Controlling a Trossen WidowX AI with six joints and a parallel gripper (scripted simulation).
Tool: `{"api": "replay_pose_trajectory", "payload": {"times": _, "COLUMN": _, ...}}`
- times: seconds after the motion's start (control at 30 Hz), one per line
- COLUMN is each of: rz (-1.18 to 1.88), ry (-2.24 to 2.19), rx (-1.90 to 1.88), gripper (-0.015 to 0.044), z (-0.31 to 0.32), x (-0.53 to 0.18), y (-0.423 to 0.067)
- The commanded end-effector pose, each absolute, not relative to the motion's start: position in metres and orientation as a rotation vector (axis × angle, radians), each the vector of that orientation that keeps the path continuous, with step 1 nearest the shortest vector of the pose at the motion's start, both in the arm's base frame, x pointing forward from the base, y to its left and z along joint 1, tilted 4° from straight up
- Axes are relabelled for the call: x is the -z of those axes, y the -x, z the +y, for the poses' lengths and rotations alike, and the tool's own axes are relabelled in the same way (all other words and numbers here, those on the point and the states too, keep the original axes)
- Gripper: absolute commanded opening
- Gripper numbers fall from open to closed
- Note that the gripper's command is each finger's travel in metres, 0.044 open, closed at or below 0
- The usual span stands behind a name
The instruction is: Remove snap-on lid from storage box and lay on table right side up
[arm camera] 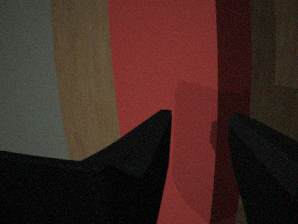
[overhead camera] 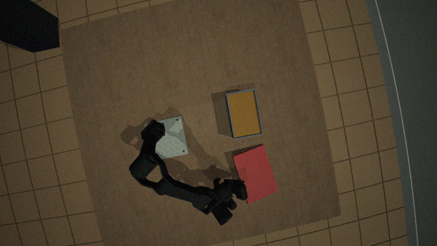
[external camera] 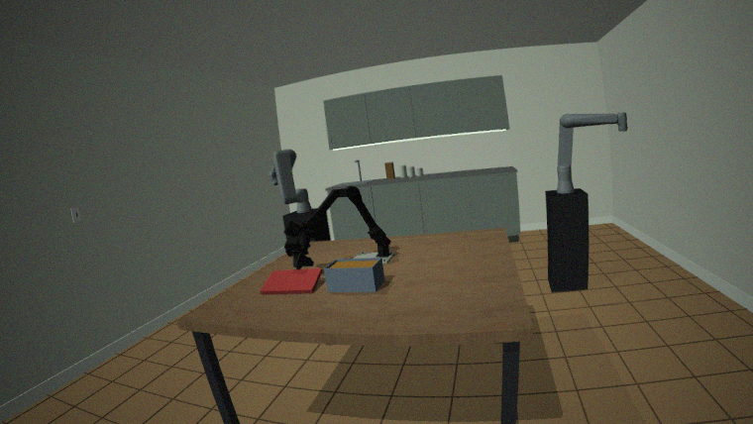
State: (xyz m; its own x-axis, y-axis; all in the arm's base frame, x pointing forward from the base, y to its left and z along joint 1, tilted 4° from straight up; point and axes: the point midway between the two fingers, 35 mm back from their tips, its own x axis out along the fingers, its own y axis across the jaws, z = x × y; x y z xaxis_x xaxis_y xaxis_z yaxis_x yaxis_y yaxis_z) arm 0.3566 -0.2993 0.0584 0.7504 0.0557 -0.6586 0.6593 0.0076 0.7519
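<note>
The red lid (overhead camera: 256, 174) (external camera: 291, 281) (arm camera: 160, 43) is still tilted, not yet flat on the table (overhead camera: 183, 61) (external camera: 448, 294), beside the box and apart from it. The blue-grey storage box (overhead camera: 247, 135) (external camera: 353, 281) stands uncovered, its orange inside showing. My gripper (overhead camera: 242, 189) (external camera: 301, 263) (arm camera: 200, 121) is low at the lid's near-left edge. In the wrist view its two dark fingers stand a little apart, with the lid's edge held between them.
The arm's pale base plate (overhead camera: 174, 143) is left of the box. A black pedestal (overhead camera: 27, 24) (external camera: 566, 237) with a grey arm stands off the table. A second grey arm (external camera: 286, 181) stands behind the table, with kitchen counters at the back wall.
</note>
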Motion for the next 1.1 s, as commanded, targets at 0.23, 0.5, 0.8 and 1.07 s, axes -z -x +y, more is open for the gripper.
{"api": "replay_pose_trajectory", "payload": {"times": 0.23, "rz": 0.603, "ry": -1.506, "rx": 0.526, "gripper": 0.0354, "z": -0.3, "x": -0.059, "y": -0.352}}
{"api": "replay_pose_trajectory", "payload": {"times": 0.5, "rz": 0.604, "ry": -1.506, "rx": 0.527, "gripper": 0.044, "z": -0.3, "x": -0.059, "y": -0.336}}
{"api": "replay_pose_trajectory", "payload": {"times": 0.8, "rz": 0.605, "ry": -1.506, "rx": 0.528, "gripper": 0.044, "z": -0.301, "x": -0.059, "y": -0.318}}
{"api": "replay_pose_trajectory", "payload": {"times": 1.07, "rz": 0.606, "ry": -1.505, "rx": 0.529, "gripper": 0.044, "z": -0.302, "x": -0.059, "y": -0.302}}
